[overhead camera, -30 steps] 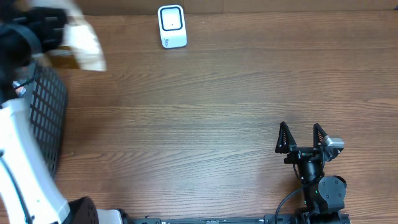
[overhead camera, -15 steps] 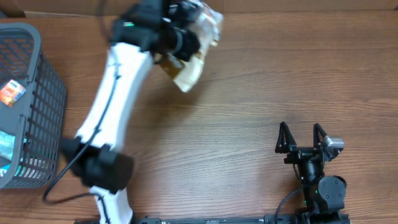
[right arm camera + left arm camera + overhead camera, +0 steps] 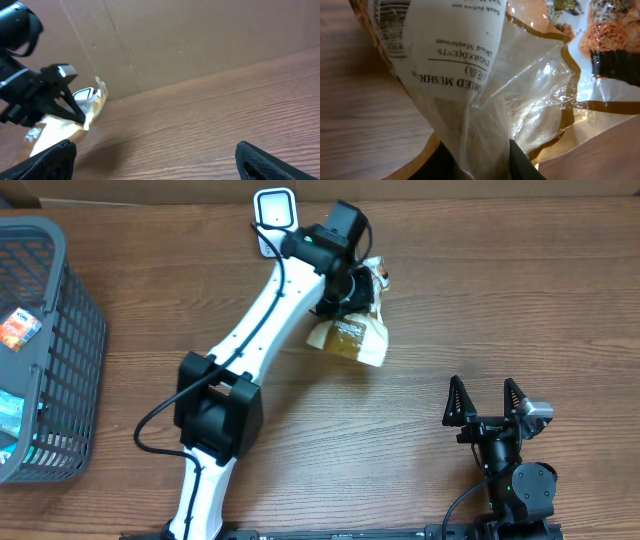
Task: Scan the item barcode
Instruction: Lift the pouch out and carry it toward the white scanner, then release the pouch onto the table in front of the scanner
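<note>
Plain wooden desk (image 3: 520, 300), cardboard wall behind. A second ago the left gripper (image 3: 350, 287) was way over by the wire basket (image 3: 75, 340). Now it's swung across, and the scanner (image 3: 275, 220) sits just off to its left. It's nearly closed, pinching the clear edge of the dried mushroom bag (image 3: 352, 340), which trails from it back toward the robot. So the carry looks done; I'd guess letting go of the bag is what's left. The right gripper (image 3: 485, 402) is wide open, empty, and well away.
</note>
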Available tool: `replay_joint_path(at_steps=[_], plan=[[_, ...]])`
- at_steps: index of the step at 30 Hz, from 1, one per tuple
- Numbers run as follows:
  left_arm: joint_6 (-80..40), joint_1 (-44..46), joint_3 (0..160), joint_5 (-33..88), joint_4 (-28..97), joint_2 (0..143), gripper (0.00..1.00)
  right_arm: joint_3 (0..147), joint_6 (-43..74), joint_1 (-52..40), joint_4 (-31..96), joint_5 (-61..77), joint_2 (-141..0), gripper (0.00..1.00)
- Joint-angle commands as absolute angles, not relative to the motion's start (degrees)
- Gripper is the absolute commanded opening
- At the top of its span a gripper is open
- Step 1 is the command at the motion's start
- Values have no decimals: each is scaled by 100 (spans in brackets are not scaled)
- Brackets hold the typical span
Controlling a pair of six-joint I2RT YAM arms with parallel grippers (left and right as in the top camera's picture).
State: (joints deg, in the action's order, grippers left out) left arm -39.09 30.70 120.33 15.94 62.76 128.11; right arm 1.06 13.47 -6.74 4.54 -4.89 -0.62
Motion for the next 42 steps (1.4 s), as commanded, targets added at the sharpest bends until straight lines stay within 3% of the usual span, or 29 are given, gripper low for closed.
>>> replay_joint_path(at_steps=[1, 3, 4, 5, 7, 8, 21, 27, 36, 42], plan=[[-4552, 3253, 12038, 1555, 6211, 13056, 4, 45, 1343, -635, 429, -504, -16, 100], [-4552, 3306, 12038, 1660, 6184, 13152, 9, 45, 1343, -635, 429, -504, -16, 100], [-4550, 3306, 12038, 1688, 6182, 13161, 27, 45, 1343, -635, 429, -504, -16, 100], [-4545, 3304, 12038, 1728, 6182, 13170, 56, 45, 1343, -635, 429, -504, -16, 100], [-4543, 3297, 12038, 1763, 6182, 13170, 93, 45, 1343, -635, 429, -504, -16, 100], [-4545, 3293, 12038, 1763, 6184, 13170, 100, 45, 1343, -635, 429, -504, -16, 100], [-3675, 3168, 12278, 2158, 6217, 12949, 100, 45, 1343, -635, 429, -504, -16, 100], [-3122, 2580, 13045, 1704, 6895, 12086, 100, 45, 1343, -635, 429, -504, -16, 100], [-2810, 757, 13430, 646, 7915, 10318, 100, 45, 1343, -635, 429, -504, -16, 100], [-2810, -1540, 13428, 316, 8468, 9859, 100, 45, 1343, -635, 429, -504, -16, 100]])
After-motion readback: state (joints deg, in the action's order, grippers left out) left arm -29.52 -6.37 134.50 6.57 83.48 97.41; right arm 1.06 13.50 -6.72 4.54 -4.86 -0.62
